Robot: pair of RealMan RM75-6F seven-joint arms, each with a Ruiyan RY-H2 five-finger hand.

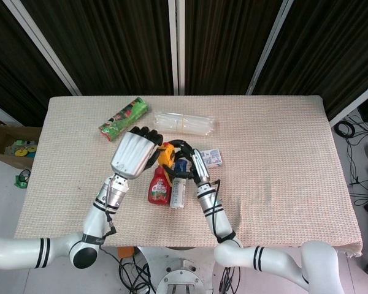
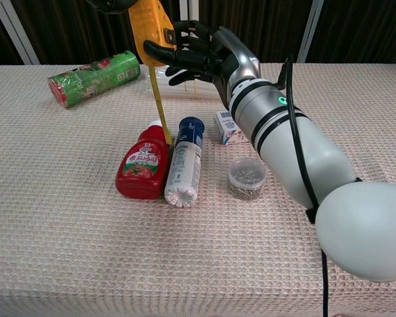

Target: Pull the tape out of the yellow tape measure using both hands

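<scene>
Hidden parts: left hand was cut off by the top edge in the chest view, and its fingertips lay out of sight behind the tape measure in the head view.
Left hand: it gripped the yellow tape measure in the air above the middle of the tabletop.
Tape: a yellow tape hung down from the case to just beside the cap of the red ketchup bottle; its end was hard to make out.
Right hand: the right hand had its dark fingers curled against the case, though whether they pinched the tape could not be told.
Bottles: a white bottle with a blue cap lay touching the ketchup bottle's right side.
Surface: a beige woven tablecloth covered the tabletop.
Room: dark curtains hung behind the far edge.
</scene>
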